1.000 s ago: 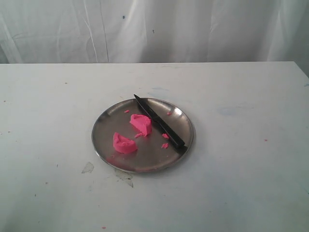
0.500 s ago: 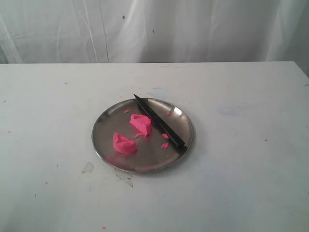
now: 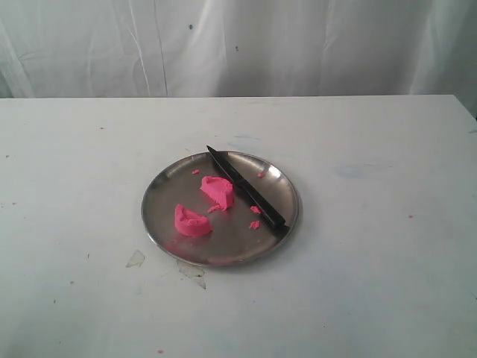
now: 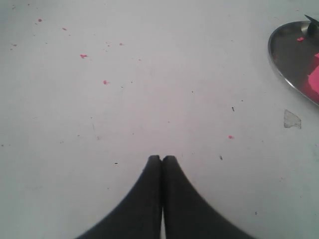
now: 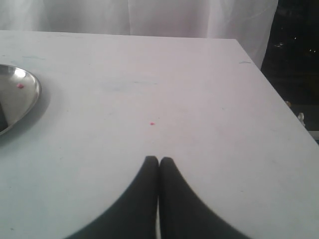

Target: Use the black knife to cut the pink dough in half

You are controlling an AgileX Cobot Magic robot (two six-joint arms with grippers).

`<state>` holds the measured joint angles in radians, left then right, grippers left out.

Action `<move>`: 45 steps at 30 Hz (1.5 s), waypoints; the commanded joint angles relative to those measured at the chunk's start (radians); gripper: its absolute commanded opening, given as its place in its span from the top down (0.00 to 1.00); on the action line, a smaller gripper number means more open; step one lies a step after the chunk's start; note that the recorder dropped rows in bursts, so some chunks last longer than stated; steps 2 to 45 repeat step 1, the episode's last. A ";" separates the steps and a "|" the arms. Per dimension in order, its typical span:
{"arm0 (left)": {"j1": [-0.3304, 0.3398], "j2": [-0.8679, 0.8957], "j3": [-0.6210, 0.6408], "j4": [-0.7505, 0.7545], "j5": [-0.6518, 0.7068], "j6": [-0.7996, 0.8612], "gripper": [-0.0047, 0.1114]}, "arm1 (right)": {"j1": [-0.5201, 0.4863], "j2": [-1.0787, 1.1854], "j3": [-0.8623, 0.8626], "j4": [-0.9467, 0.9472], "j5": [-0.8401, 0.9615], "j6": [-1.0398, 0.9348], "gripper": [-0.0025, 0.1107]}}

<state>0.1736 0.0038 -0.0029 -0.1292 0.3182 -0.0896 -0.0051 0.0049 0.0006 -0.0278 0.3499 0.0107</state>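
Observation:
The pink dough lies in two ragged lumps on the round steel plate point(image 3: 164, 190): one lump point(image 3: 218, 190) near the plate's middle, the other point(image 3: 191, 221) toward its front left. The black knife point(image 3: 246, 187) rests across the plate's right side, tip pointing to the far rim, touching neither gripper. Neither arm shows in the exterior view. My left gripper point(image 4: 162, 158) is shut and empty above bare table, with the plate's rim point(image 4: 280, 67) and a bit of pink dough point(image 4: 313, 79) off to one side. My right gripper point(image 5: 159, 160) is also shut and empty, the plate's edge point(image 5: 30, 104) well away from it.
Small pink crumbs point(image 3: 255, 216) dot the plate and the white table point(image 3: 373, 246). A torn patch point(image 3: 136, 259) marks the tabletop by the plate's front left. A white curtain point(image 3: 238, 45) hangs behind. The table's edge point(image 5: 279, 99) shows in the right wrist view.

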 commanded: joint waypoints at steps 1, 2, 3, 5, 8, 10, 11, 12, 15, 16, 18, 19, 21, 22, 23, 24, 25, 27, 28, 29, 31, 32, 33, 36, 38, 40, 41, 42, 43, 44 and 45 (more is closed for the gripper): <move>-0.004 -0.004 0.003 -0.005 -0.001 0.005 0.96 | 0.005 -0.005 -0.001 -0.006 -0.004 -0.011 0.98; -0.004 -0.004 0.003 -0.005 -0.001 0.005 0.96 | 0.005 -0.005 -0.001 -0.006 -0.004 -0.011 0.98; -0.004 -0.004 0.003 -0.005 -0.001 0.005 0.96 | 0.005 -0.005 -0.001 -0.006 -0.004 -0.011 0.98; -0.004 -0.004 0.003 -0.005 -0.001 0.005 0.96 | 0.005 -0.005 -0.001 -0.006 -0.004 -0.011 0.98; -0.004 -0.004 0.003 -0.005 -0.001 0.005 0.96 | 0.005 -0.005 -0.001 -0.006 -0.004 -0.011 0.98; -0.004 -0.004 0.003 -0.005 -0.001 0.005 0.96 | 0.005 -0.005 -0.001 -0.006 -0.004 -0.011 0.98; -0.004 -0.004 0.003 -0.005 -0.001 0.005 0.96 | 0.005 -0.005 -0.001 -0.006 -0.004 -0.011 0.98; -0.004 -0.004 0.003 -0.005 -0.001 0.005 0.96 | 0.005 -0.005 -0.001 -0.006 -0.004 -0.011 0.98; -0.004 -0.004 0.003 -0.005 -0.001 0.005 0.96 | 0.005 -0.005 -0.001 -0.006 -0.004 -0.011 0.98; -0.004 -0.004 0.003 -0.005 -0.001 0.005 0.96 | 0.005 -0.005 -0.001 -0.006 -0.004 -0.011 0.98; -0.004 -0.004 0.003 -0.005 -0.001 0.005 0.96 | 0.005 -0.005 -0.001 -0.006 -0.004 -0.011 0.98; -0.004 -0.004 0.003 -0.005 -0.001 0.005 0.96 | 0.005 -0.005 -0.001 -0.006 -0.004 -0.011 0.98; -0.004 -0.004 0.003 -0.005 -0.001 0.005 0.96 | 0.005 -0.005 -0.001 -0.006 -0.004 -0.011 0.98; -0.004 -0.004 0.003 -0.005 -0.001 0.005 0.96 | 0.005 -0.005 -0.001 -0.006 -0.004 -0.011 0.98; -0.004 -0.004 0.003 -0.005 -0.001 0.005 0.96 | 0.005 -0.005 -0.001 -0.006 -0.004 -0.011 0.98; -0.004 -0.004 0.003 -0.005 -0.001 0.005 0.96 | 0.005 -0.005 -0.001 -0.006 -0.004 -0.011 0.98; -0.004 -0.004 0.003 -0.005 -0.001 0.005 0.96 | 0.005 -0.005 -0.001 -0.006 -0.004 -0.011 0.98; -0.004 -0.004 0.003 -0.005 -0.001 0.005 0.96 | 0.005 -0.005 -0.001 -0.006 -0.004 -0.011 0.98; -0.004 -0.004 0.003 -0.005 -0.001 0.005 0.96 | 0.005 -0.005 -0.001 -0.006 -0.004 -0.011 0.98; -0.004 -0.004 0.003 -0.005 -0.001 0.005 0.96 | 0.005 -0.005 -0.001 -0.006 -0.004 -0.011 0.98; -0.004 -0.004 0.003 -0.005 -0.001 0.005 0.96 | 0.005 -0.005 -0.001 -0.006 -0.004 -0.011 0.98; -0.004 -0.004 0.003 -0.005 -0.001 0.005 0.96 | 0.005 -0.005 -0.001 -0.006 -0.004 -0.011 0.98; -0.004 -0.004 0.003 -0.005 -0.001 0.005 0.96 | 0.005 -0.005 -0.001 -0.006 -0.004 -0.011 0.98; -0.004 -0.004 0.003 -0.005 -0.001 0.005 0.96 | 0.005 -0.005 -0.001 -0.006 -0.004 -0.011 0.98; -0.004 -0.004 0.003 -0.005 -0.001 0.005 0.96 | 0.005 -0.005 -0.001 -0.006 -0.004 -0.011 0.98; -0.004 -0.004 0.003 -0.005 -0.001 0.005 0.96 | 0.005 -0.005 -0.001 -0.006 -0.004 -0.011 0.98; -0.004 -0.004 0.003 -0.005 -0.001 0.005 0.96 | 0.005 -0.005 -0.001 -0.006 -0.004 -0.011 0.98; -0.004 -0.004 0.003 -0.005 -0.001 0.005 0.96 | 0.005 -0.005 -0.001 -0.006 -0.004 -0.011 0.98; -0.004 -0.004 0.003 -0.005 -0.001 0.005 0.96 | 0.005 -0.005 -0.001 -0.006 -0.004 -0.011 0.98; -0.004 -0.004 0.003 -0.005 -0.001 0.005 0.96 | 0.005 -0.005 -0.001 -0.006 -0.004 -0.011 0.98; -0.004 -0.004 0.003 -0.005 -0.001 0.005 0.96 | 0.005 -0.005 -0.001 -0.006 -0.004 -0.011 0.98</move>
